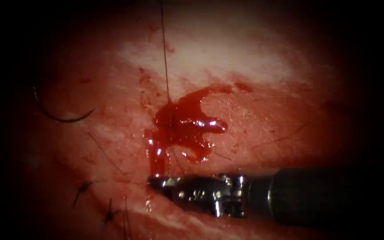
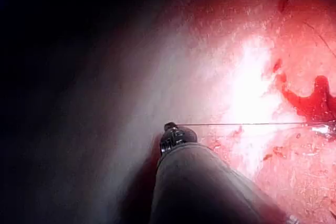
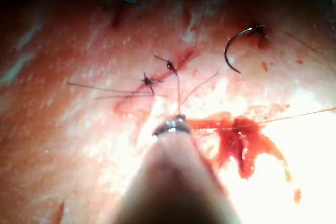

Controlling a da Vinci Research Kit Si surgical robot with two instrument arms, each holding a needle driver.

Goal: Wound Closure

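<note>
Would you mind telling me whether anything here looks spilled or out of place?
Yes: red fluid has pooled on the tissue around the taut thread, and the needle lies loose far to the left, held by neither tool.

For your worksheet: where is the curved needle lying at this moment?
In the endoscope view the needle lies free on the tissue at far left, well left of the red fluid, held by neither pincer.

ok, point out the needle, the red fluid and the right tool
needle (image 1: 61, 118): endoscope view, mid-curve, lying on the tissue.
red fluid (image 1: 178, 126): endoscope view, middle of the pool.
right tool (image 1: 158, 181): endoscope view, tip of the jaws.
</note>
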